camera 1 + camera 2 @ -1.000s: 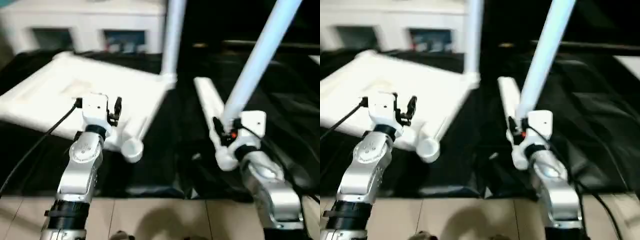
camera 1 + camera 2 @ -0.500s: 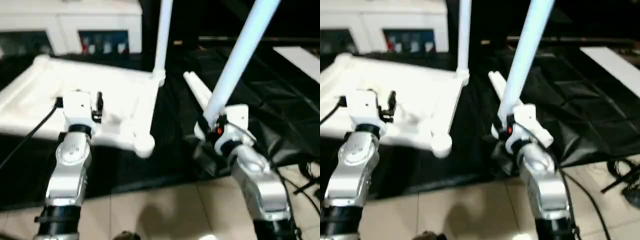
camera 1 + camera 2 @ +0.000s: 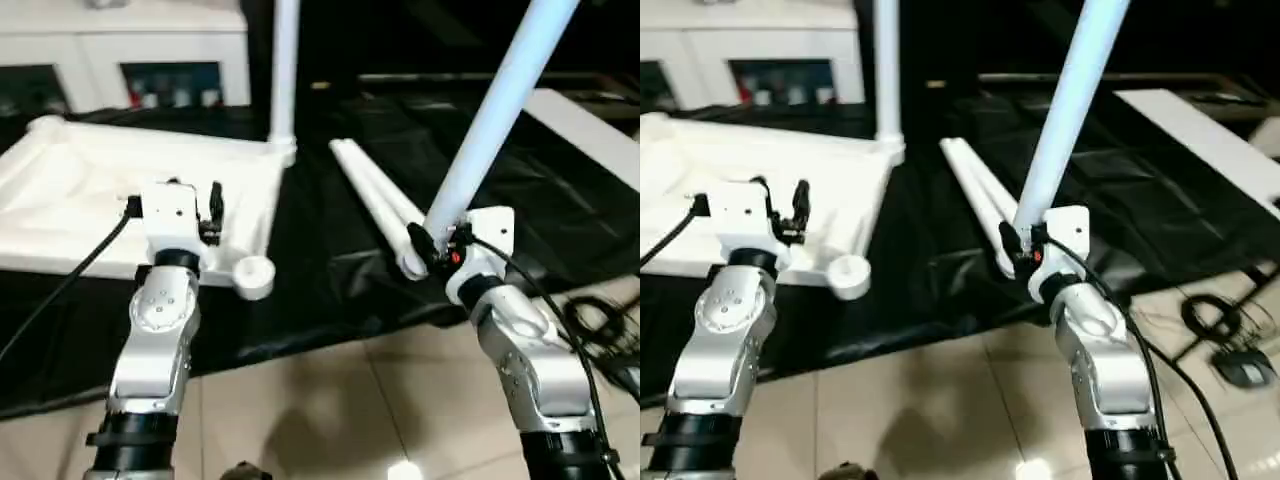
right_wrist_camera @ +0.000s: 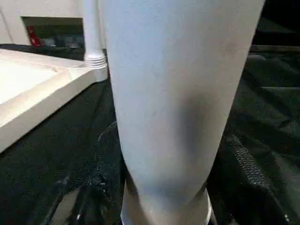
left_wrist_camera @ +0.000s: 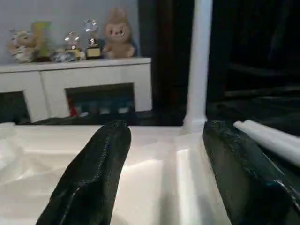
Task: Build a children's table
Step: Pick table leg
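Black-draped table (image 3: 330, 290), tiled floor (image 3: 330, 400), white sideboard (image 5: 75, 79)

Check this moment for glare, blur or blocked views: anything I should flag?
Left eye view: a ceiling-light glare spot on the floor tiles. Left wrist view: the fingers are out of focus. Right wrist view: the held leg sits close and blocks the middle.

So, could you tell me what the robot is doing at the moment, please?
It is putting together a white children's table. The tabletop lies upside down on the black-draped work table, with one leg already standing in its far corner socket. The right gripper holds a second leg tilted up in the air. Two more legs lie beside the tabletop. The left gripper is open and empty over the tabletop, near the empty near corner socket.
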